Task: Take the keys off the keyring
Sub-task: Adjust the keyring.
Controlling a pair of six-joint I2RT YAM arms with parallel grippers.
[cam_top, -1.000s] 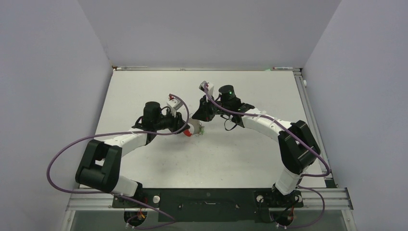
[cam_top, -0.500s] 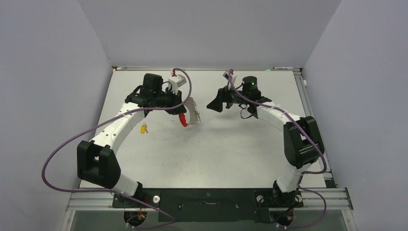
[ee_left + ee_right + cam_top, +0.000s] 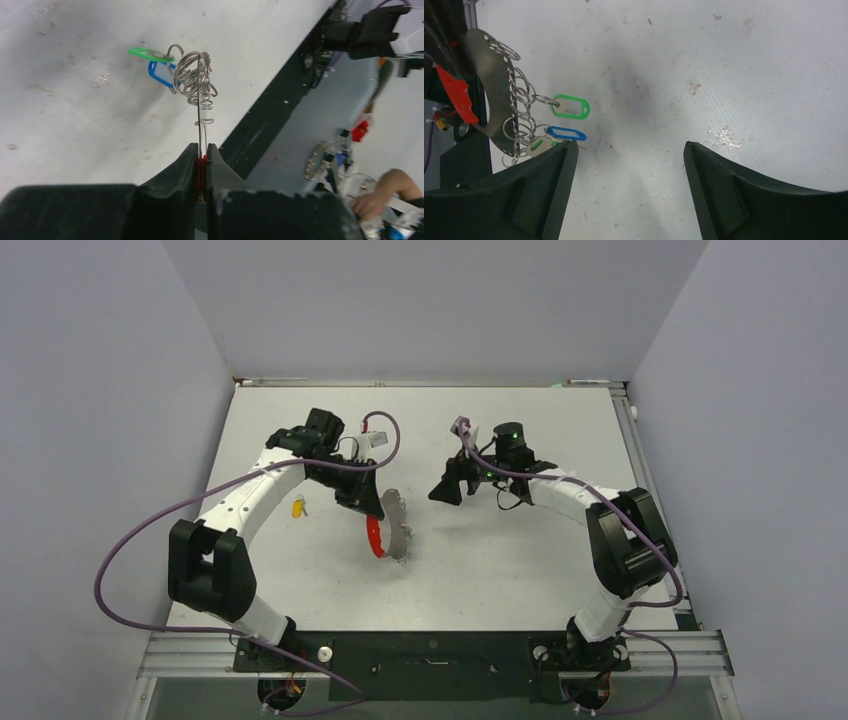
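The left gripper [image 3: 202, 150] was closed tight on the keyring [image 3: 395, 525], its two dark fingers [image 3: 175, 170] pressed together on the red strap [image 3: 456, 92] and on the thin edge of the metal band. The keyring hung down from this grip over the middle of the table [image 3: 520, 560], a little to the left of centre. I could not tell whether its lower end touched the surface. In the right wrist view it appeared as a curved silver band with a row of holes, and small split rings [image 3: 521, 95] hung from the holes. The keys [image 3: 192, 75] that remained on it hung from these rings in a cluster. One had a green tag [image 3: 570, 107], and one with a blue tag [image 3: 566, 134] was just below it. A second green tag was partly hidden behind a finger of the right gripper. One yellow-tagged key [image 3: 298, 507] lay alone on the table, well apart from the keyring and beside the left forearm. The right gripper [image 3: 630, 145] was open wide and held nothing. It pointed towards the keyring from the right, near it but not touching it, with only bare table between its fingers.
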